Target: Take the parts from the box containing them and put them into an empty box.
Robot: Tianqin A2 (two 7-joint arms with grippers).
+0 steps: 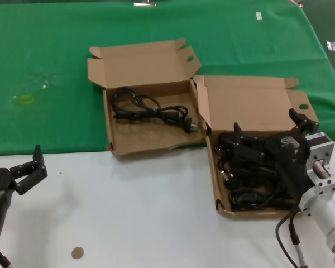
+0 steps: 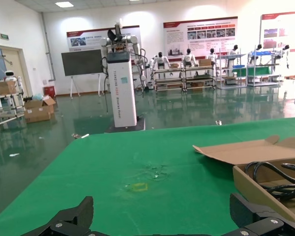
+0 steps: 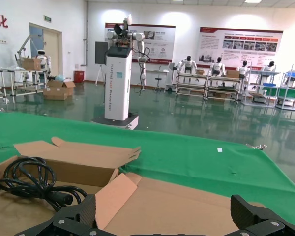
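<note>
Power cords (image 1: 251, 178) lie heaped in the box with the plain lid (image 1: 243, 211) at the table's right edge. The right gripper (image 1: 268, 129), fingers spread and empty, hovers directly above them; the left gripper (image 1: 34, 166), also spread, waits far off.

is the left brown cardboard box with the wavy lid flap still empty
No. The brown cardboard box with the wavy-edged lid flap stands open and already holds one looped black power cord on its floor.

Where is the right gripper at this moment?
In the head view, the right gripper hangs open on the robot's right over the pile of power cords in the right-hand cardboard box.
</note>
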